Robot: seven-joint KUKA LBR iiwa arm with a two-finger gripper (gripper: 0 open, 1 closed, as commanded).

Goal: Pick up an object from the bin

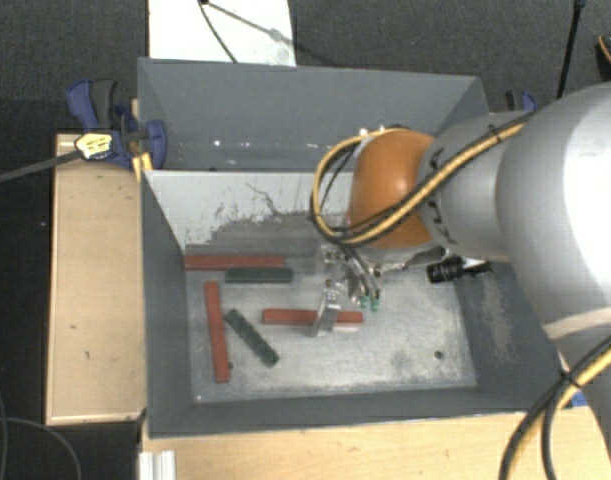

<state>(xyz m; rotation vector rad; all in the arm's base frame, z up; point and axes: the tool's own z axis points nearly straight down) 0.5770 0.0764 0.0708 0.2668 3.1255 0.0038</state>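
The gripper (330,320) is down in the middle of the bin (405,363), its tip at the right half of a short red bar (288,317) that lies flat on the floor. I cannot tell if it is clenched or released. This bar lies apart from the others, so I judge there is room around it. A dark green stick (251,337) and a long red stick (217,333) lie further to the left.
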